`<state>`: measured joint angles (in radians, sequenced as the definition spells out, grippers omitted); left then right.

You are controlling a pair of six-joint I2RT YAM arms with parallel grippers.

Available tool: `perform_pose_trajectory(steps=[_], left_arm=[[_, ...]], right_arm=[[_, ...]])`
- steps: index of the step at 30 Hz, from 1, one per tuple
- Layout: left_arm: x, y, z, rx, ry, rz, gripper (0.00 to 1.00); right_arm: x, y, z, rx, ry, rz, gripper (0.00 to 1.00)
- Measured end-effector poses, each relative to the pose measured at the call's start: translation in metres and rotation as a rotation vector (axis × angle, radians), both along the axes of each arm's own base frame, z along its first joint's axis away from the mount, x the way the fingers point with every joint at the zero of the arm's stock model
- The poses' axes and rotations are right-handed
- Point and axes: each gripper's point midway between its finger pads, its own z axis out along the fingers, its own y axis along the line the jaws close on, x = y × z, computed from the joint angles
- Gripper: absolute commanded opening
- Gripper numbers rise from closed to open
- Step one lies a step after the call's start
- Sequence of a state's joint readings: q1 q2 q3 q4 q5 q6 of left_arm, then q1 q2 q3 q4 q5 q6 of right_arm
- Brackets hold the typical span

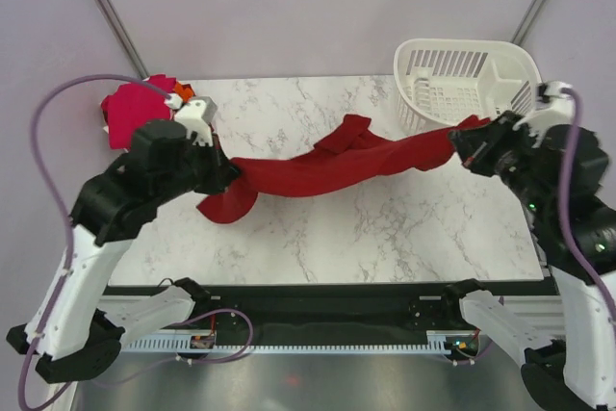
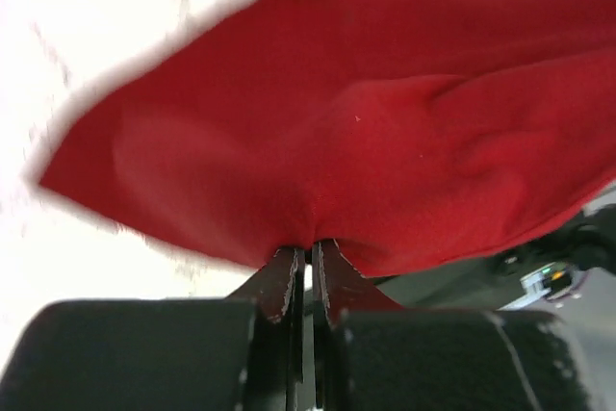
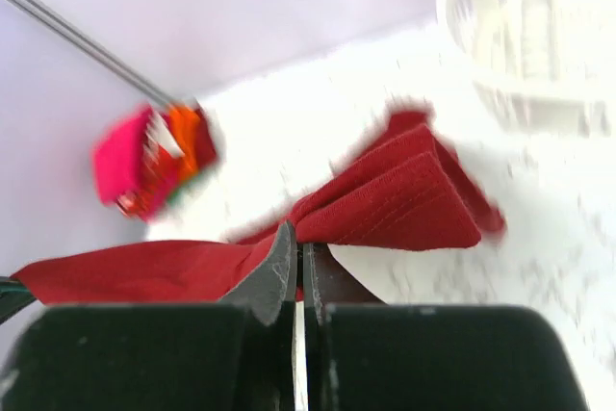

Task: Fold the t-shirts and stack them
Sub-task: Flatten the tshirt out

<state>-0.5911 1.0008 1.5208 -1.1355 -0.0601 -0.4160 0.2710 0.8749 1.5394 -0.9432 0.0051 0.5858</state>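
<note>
Shirt (image 1: 327, 168), dark red, strung as a loose rope across the middle of the top view, from left of centre to right of centre. Bunched rather than spread, with a folded flap poking up at centre and a lobe drooping at lower left. Hard to tell whether the middle span touches the bench (image 1: 385, 228) or hangs just above it.

Judged soft, light and limp: no stiffness of its own, so sagging between any two holds and collapsing into wrinkles wherever unsupported. Likely to stretch a little under tension, not to break. Not slippery, though a thin single layer could creep out of a narrow pinch.

Pinched at the left end by the left end effector (image 2: 308, 259), clenched on a gathered fold. Pinched at the right end by the right end effector (image 3: 300, 255), likewise clenched on cloth, with a stitched hem fanning out just beyond the tips.

Best taken at two matching corners, shoulders or hem ends, on the doubled stitched edge, and pulled apart gently to flatten before folding.

Further out: stack (image 1: 130, 113) of pink and orange shirts at upper left; white basket (image 1: 462, 79) at upper right, just beside the right grip.
</note>
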Motion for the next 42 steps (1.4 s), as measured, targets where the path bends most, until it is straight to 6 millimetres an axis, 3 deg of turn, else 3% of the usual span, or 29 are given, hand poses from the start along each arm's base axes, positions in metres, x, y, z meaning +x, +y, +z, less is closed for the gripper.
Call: perform_pose_trajectory(steps=[3,4,5,11,13,16,20,22,25,27,29,32,33,34,35,36,38,39,40,41,42], left_arm=[[-0.016,0.008,0.068,-0.089,-0.189,-0.046,0.02],[-0.025,0.012,0.088,-0.119,-0.252,-0.062,0.02],[-0.033,0.017,0.105,-0.143,-0.304,-0.074,0.02],[-0.104,0.038,0.197,-0.291,-0.626,-0.225,0.02],[-0.121,0.039,0.211,-0.313,-0.692,-0.289,0.02],[-0.137,0.034,0.221,-0.317,-0.748,-0.38,0.02],[-0.134,0.026,0.216,-0.287,-0.756,-0.434,0.02],[-0.122,0.02,0.207,-0.259,-0.743,-0.429,0.02],[-0.092,0.013,0.187,-0.196,-0.698,-0.389,0.02],[-0.062,0.006,0.166,-0.128,-0.644,-0.346,0.02],[-0.021,-0.003,0.137,-0.033,-0.576,-0.298,0.02],[0.063,-0.012,0.083,0.092,-0.408,-0.224,0.03],[0.099,-0.008,0.061,0.118,-0.339,-0.185,0.38],[0.131,0.001,0.041,0.143,-0.278,-0.138,0.57],[0.174,0.013,0.006,0.18,-0.174,-0.08,0.69],[0.21,0.027,-0.018,0.202,-0.103,-0.02,0.99],[0.285,0.049,-0.078,0.212,0.042,0.076,1.0],[0.308,0.058,-0.11,0.216,0.099,0.108,1.0],[0.318,0.069,-0.144,0.225,0.175,0.137,1.0],[0.314,0.078,-0.167,0.235,0.249,0.158,1.0],[0.305,0.085,-0.179,0.244,0.308,0.171,1.0]], right_arm=[[-0.03,-0.015,0.075,0.024,-0.217,-0.022,0.0],[-0.049,-0.021,0.103,0.038,-0.317,-0.027,0.0],[-0.056,-0.024,0.112,0.042,-0.35,-0.029,0.0],[-0.161,-0.049,0.196,0.089,-0.736,-0.009,0.0],[-0.182,-0.05,0.214,0.095,-0.822,0.014,0.0],[-0.195,-0.05,0.228,0.091,-0.891,0.032,0.0],[-0.184,-0.048,0.233,0.074,-0.888,0.025,0.0],[-0.171,-0.045,0.236,0.071,-0.879,0.022,0.0],[-0.127,-0.036,0.229,0.066,-0.826,0.005,0.0],[-0.082,-0.029,0.216,0.055,-0.756,-0.018,0.0],[-0.018,-0.019,0.194,0.028,-0.647,-0.051,0.0],[0.105,0.001,0.134,-0.037,-0.436,-0.111,0.0],[0.154,0.01,0.102,-0.066,-0.346,-0.128,0.18],[0.201,0.019,0.07,-0.088,-0.261,-0.142,0.49],[0.236,0.028,0.044,-0.108,-0.188,-0.142,0.85],[0.285,0.04,0.006,-0.139,-0.099,-0.144,0.98],[0.364,0.059,-0.061,-0.187,0.01,-0.148,0.98],[0.389,0.064,-0.096,-0.207,0.058,-0.149,0.98],[0.406,0.07,-0.151,-0.24,0.143,-0.146,0.98],[0.406,0.07,-0.187,-0.268,0.211,-0.143,0.98],[0.394,0.066,-0.24,-0.319,0.329,-0.138,0.98]])
